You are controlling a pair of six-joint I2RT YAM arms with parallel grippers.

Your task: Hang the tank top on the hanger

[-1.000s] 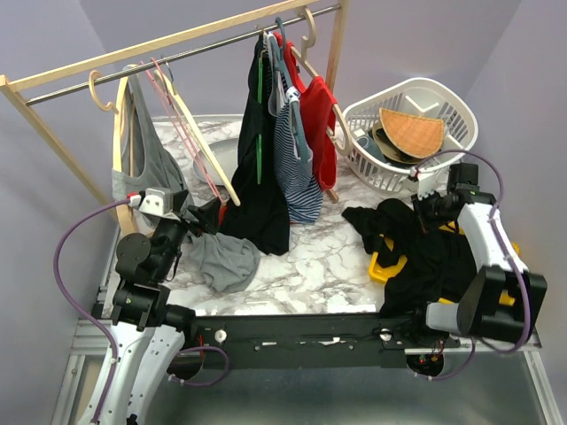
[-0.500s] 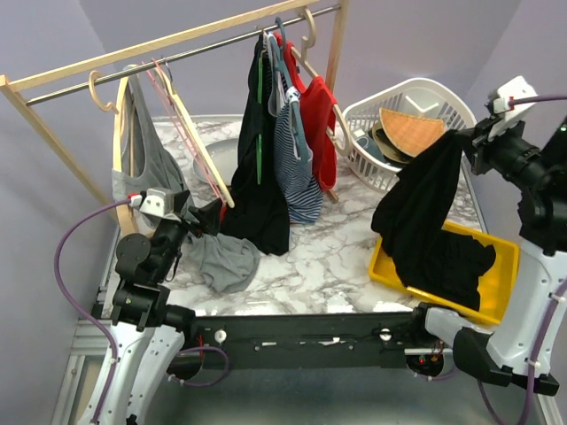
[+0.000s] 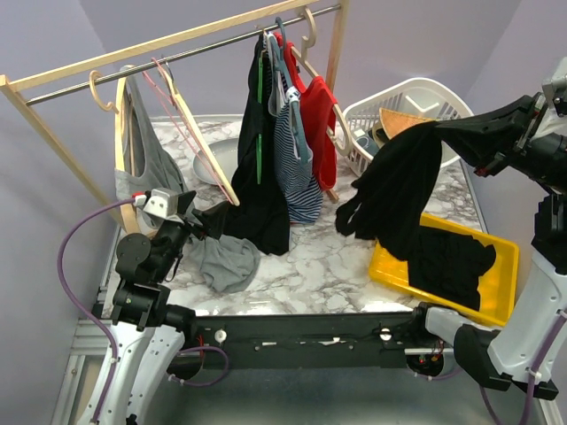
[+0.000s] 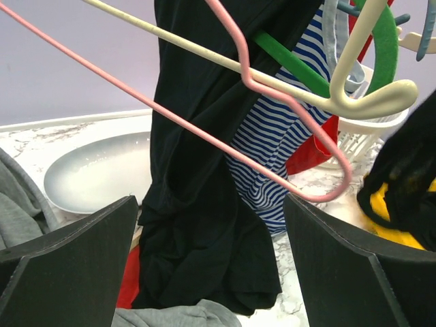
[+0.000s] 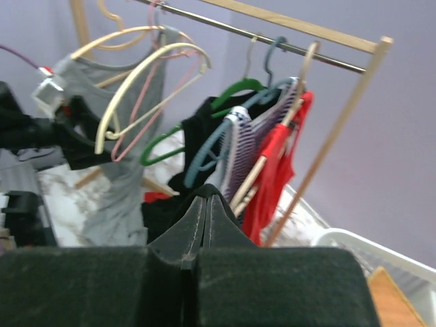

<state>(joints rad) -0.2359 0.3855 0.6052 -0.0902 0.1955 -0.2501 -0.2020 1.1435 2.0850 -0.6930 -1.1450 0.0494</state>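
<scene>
Top external: tank top (image 3: 399, 197) hung aloft from clenched right gripper (image 3: 441, 133); carry step.
Left gripper (image 3: 210, 221) gaped empty near hanger (image 3: 205, 146); next likely: lay top down on table, let go.

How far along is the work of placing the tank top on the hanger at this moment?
Done: the right pincer is shut on the tank top and holds it up. In hand: the top hangs in the air, with its lower end free above the yellow tray. Left: the hanger hangs bare on the rail, the left pincer is open near it, and threading is not yet begun.
</scene>
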